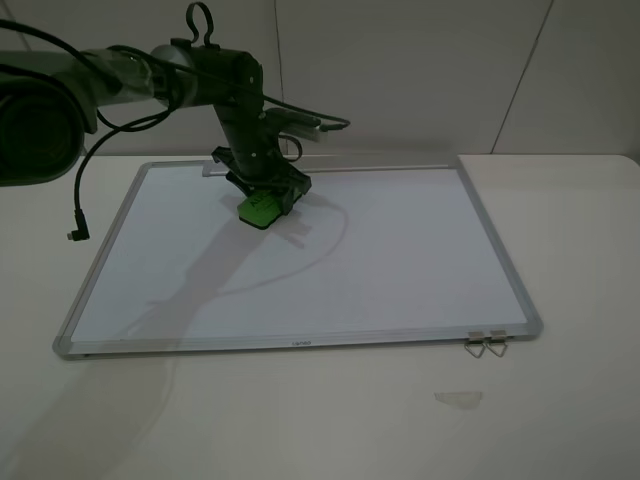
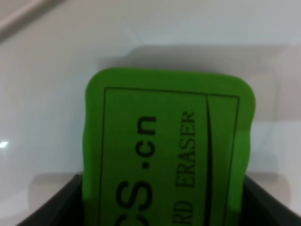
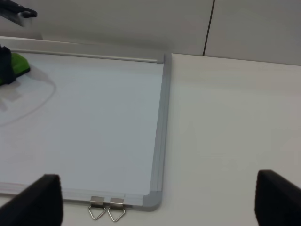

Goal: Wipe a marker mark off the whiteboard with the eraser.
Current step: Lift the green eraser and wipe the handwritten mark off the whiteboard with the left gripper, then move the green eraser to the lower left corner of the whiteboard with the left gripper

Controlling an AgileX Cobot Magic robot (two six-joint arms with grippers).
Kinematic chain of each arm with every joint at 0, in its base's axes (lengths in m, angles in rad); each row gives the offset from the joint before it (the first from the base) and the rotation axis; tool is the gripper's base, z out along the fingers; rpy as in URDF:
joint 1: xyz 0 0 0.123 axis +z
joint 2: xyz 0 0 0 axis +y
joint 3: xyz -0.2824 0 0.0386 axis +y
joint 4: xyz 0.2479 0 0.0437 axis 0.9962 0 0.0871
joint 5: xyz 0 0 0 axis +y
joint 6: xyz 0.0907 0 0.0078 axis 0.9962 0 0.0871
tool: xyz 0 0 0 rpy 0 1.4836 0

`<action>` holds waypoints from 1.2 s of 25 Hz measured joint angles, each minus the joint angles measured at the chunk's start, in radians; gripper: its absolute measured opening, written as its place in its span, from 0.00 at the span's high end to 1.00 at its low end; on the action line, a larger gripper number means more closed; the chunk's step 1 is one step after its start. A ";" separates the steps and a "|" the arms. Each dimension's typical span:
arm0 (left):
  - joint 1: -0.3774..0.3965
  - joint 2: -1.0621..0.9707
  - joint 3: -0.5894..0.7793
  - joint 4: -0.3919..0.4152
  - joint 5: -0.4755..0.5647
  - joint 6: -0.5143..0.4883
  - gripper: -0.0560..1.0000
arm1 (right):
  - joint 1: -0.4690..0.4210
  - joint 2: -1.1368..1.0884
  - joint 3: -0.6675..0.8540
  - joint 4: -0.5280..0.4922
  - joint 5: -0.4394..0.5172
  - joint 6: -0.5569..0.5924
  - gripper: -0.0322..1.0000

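The whiteboard (image 1: pixel 400 260) lies flat on the white table, silver frame all round. My left gripper (image 1: pixel 266 192) is shut on the bright green eraser (image 1: pixel 258 209) and holds it down at the board's far left part. In the left wrist view the eraser (image 2: pixel 169 146) fills the middle, black print on its top, with white board (image 2: pixel 47 94) around it. The right wrist view shows the eraser (image 3: pixel 18 66) far off on the board (image 3: pixel 94 117). My right gripper (image 3: pixel 160 202) is open off the board's near right corner, its dark fingertips (image 3: pixel 37 200) wide apart. No marker mark shows anywhere.
Two metal clips (image 1: pixel 487 342) hang off the board's near right edge. A grey tray strip (image 1: pixel 330 168) runs along the far edge. A small clear scrap (image 1: pixel 458 398) lies on the table in front. A black cable (image 1: pixel 78 200) dangles from the left arm.
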 joint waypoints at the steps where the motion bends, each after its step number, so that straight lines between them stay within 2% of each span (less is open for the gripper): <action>1: -0.015 0.002 -0.005 -0.001 -0.004 0.006 0.38 | 0.000 0.000 0.000 0.000 0.000 0.000 0.18; 5: -0.046 0.004 -0.009 -0.006 -0.013 0.016 0.38 | 0.000 0.000 0.000 0.000 0.000 0.000 0.18; 10: -0.030 0.005 -0.009 -0.021 -0.014 0.020 0.38 | 0.000 0.000 0.000 0.000 0.000 0.000 0.18; 14: 0.024 0.006 -0.010 -0.058 -0.031 0.004 0.38 | 0.000 0.000 0.000 0.000 0.000 0.000 0.18; 18: 0.112 0.007 -0.010 -0.039 -0.036 -0.022 0.38 | 0.000 0.000 0.000 0.000 0.000 0.000 0.18; 21: 0.144 0.007 -0.010 -0.025 -0.015 -0.031 0.38 | 0.000 0.000 0.000 0.000 0.000 0.000 0.18; 26: 0.148 -0.003 -0.010 -0.007 0.008 -0.036 0.38 | 0.000 0.000 0.000 0.000 0.000 0.000 0.18; 30: 0.159 -0.040 0.006 0.012 0.103 -0.044 0.38 | 0.000 0.000 0.000 0.000 0.000 0.000 0.18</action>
